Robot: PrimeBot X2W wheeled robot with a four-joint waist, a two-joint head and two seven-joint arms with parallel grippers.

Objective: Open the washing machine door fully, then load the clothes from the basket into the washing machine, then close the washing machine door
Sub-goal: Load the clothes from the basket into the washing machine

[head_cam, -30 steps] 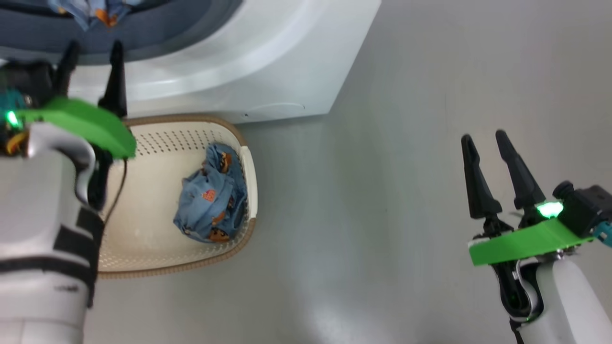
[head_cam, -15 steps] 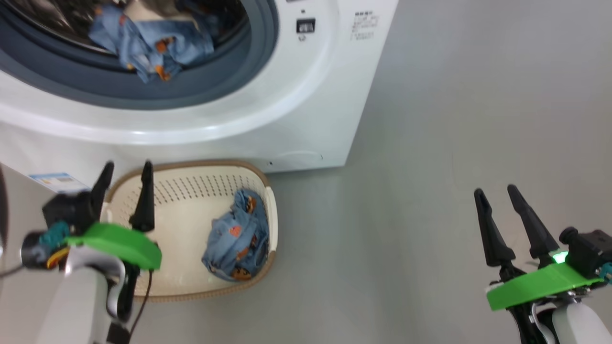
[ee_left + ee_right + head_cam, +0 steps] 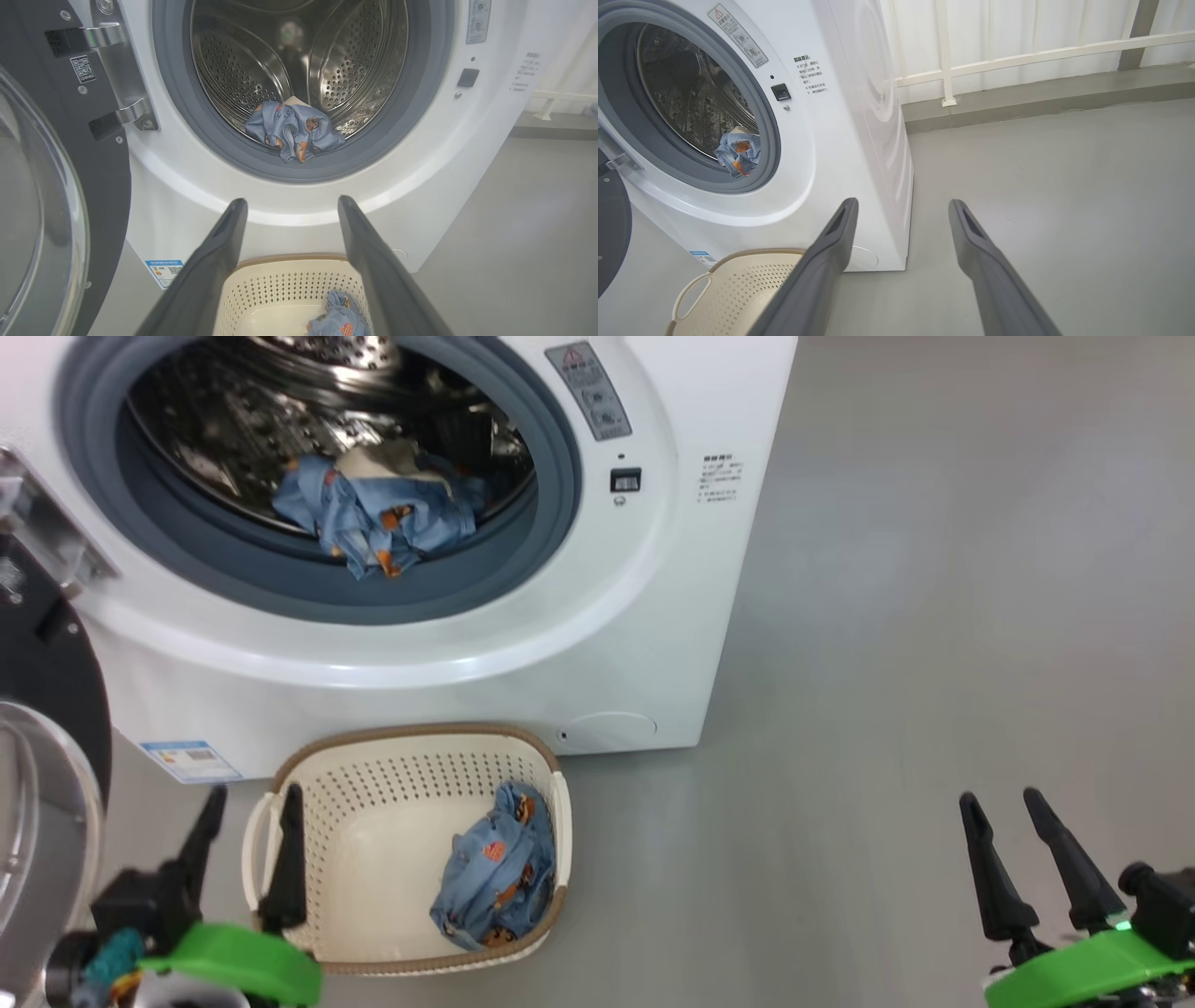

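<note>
while the door hangs open at left, loading looks midway: one garment in the drum, a second garment in the basket below. left gripper and right gripper gape empty; left should dip in.

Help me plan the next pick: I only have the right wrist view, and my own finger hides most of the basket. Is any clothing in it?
Observer: Yes. One light blue garment lies in the basket, against its right wall in the head view.
Operator: Where is the left gripper?
Observer: The left gripper is open and holds nothing, at the basket's left end in the head view.
Operator: Is the door clear of it?
Observer: In the left wrist view, the washing machine door stands swung open left of the drum, its glass window apart from that gripper.
</note>
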